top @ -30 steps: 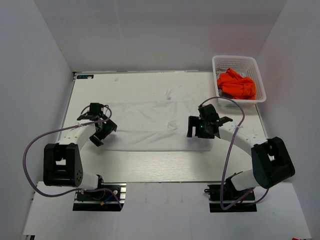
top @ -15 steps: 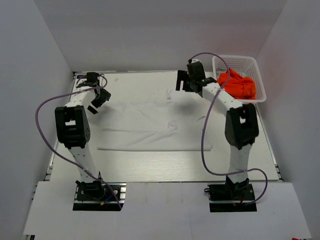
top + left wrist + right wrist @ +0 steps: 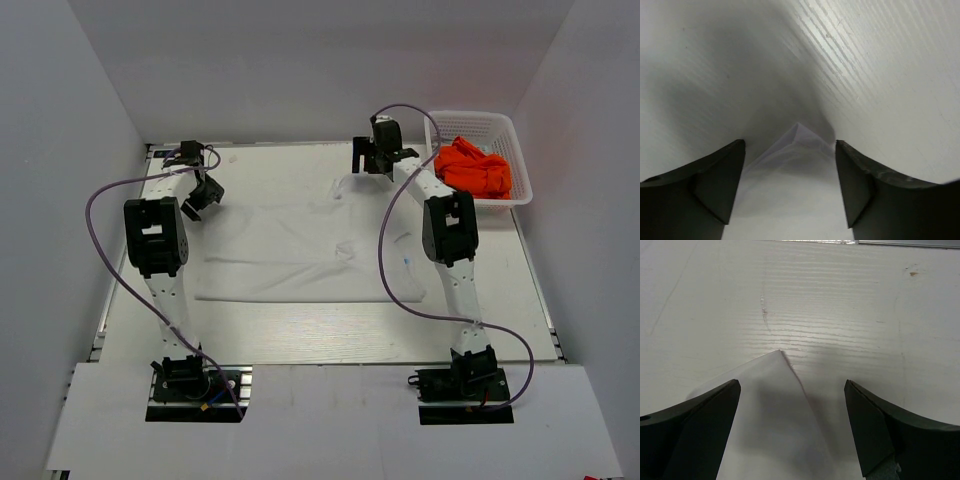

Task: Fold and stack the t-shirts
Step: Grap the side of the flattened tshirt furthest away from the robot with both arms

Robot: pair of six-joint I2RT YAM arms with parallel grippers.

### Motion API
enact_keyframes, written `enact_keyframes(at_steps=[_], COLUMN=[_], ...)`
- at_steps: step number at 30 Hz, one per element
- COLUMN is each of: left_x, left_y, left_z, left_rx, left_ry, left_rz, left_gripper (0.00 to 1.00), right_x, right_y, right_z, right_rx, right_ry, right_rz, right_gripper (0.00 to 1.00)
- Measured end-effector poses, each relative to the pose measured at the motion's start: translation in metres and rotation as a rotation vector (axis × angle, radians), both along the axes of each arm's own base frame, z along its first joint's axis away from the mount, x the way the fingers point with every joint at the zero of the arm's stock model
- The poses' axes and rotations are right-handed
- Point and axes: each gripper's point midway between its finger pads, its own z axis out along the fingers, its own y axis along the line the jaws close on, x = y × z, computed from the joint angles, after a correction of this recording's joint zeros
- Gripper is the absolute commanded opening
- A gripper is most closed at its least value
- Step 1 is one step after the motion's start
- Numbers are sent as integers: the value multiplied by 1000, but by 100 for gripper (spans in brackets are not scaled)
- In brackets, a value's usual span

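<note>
One orange t-shirt (image 3: 472, 168) fills the basket (image 3: 470, 119); left fingers (image 3: 695, 192) and right fingers (image 3: 690, 432) gape.

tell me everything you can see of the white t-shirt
The white t-shirt is thin, soft-looking cloth, spread flat across the middle of the table, nearly blending with it. A few small wrinkles sit near its centre. One pointed corner lies inside the open left pincer, another inside the open right pincer; contact is unclear.
</note>
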Motion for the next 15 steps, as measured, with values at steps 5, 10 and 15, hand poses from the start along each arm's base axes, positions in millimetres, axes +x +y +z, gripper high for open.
enact_keyframes(at_steps=[5, 10, 15], left_x=[1, 1, 3], left_y=[0, 1, -2], left_z=[-2, -4, -4], left_rx=[3, 7, 2], left_ry=[3, 2, -3], left_rz=[-19, -32, -42], left_gripper=[54, 36, 0], right_x=[19, 30, 25], right_y=[7, 17, 30], right_z=[-28, -31, -31], right_rx=[-28, -43, -50], right_ry=[-31, -81, -86], right_rz=[39, 84, 145], right_gripper=[90, 59, 22])
